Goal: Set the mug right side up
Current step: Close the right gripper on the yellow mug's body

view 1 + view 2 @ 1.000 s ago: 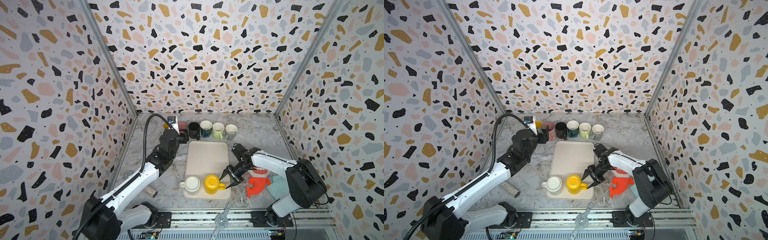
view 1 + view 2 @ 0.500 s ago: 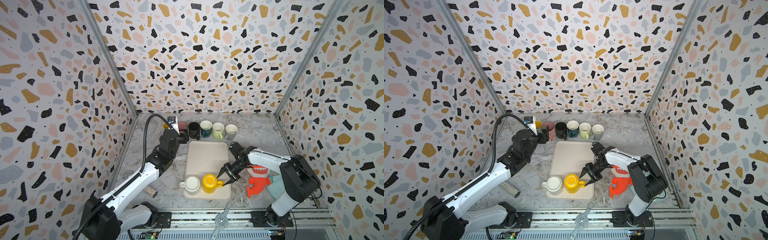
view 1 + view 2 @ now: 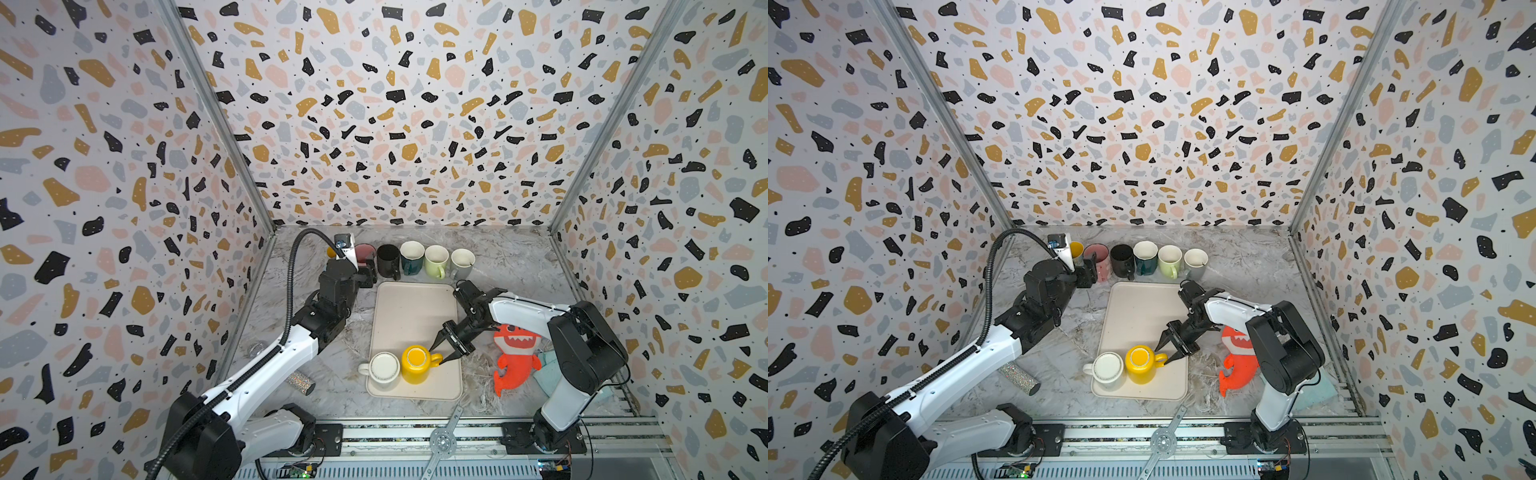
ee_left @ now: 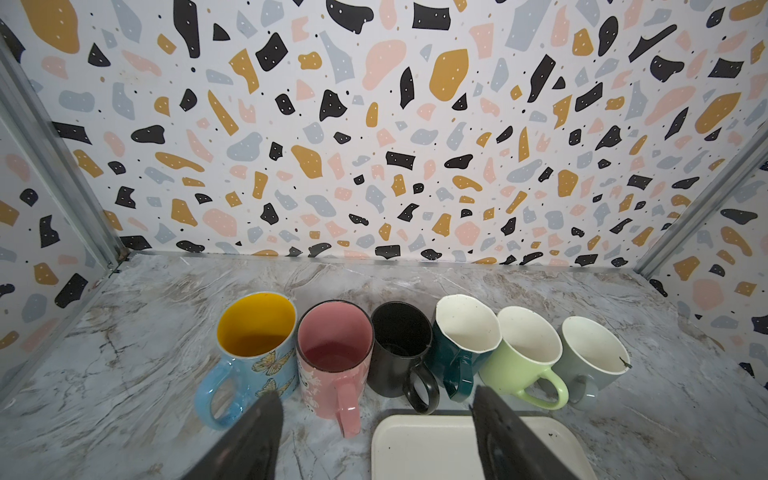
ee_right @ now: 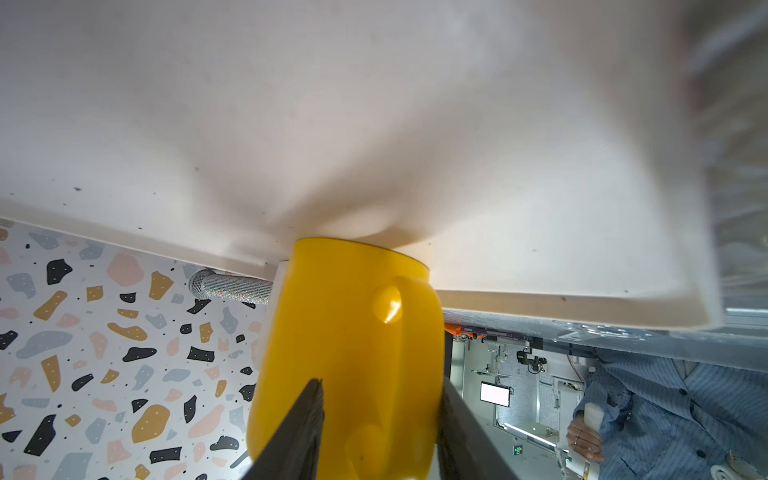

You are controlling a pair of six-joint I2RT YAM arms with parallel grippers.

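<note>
- Grip on the yellow mug (image 3: 415,365): it stands mouth-down by the front edge of the tray (image 3: 409,307), with its handle (image 5: 401,316) toward the tray's right edge. The right gripper (image 3: 436,356) has a finger on each side of that handle. They have not pinched it yet
- Risk, slip: a glossy, rounded handle taken only at the fingertips may twist in the grasp as the mug is lifted and rolled over, dropping it onto the tray
- Risk, collision: the white mug (image 3: 382,368) sits touching or just beside the yellow one, nearer the tray's front left corner. A wide swing would likely knock it
- Risk, skid: the tray looks light on a smooth top, so a dragged mug could shift it
- Risk, snag: the red shark toy (image 3: 515,357) lies just off the tray's right edge, under the right arm
- Worktop (image 3: 511,257): grey marbled finish with a sheen. A glitter cylinder (image 3: 300,383) lies near its front left
- Back edge: a row of mugs (image 4: 528,353), six in all, stands upright. The left gripper (image 4: 376,399) hovers by the tray's back left corner with fingers spread, grasping nothing
- Room: terrazzo-print walls (image 3: 395,124) enclose three sides
</note>
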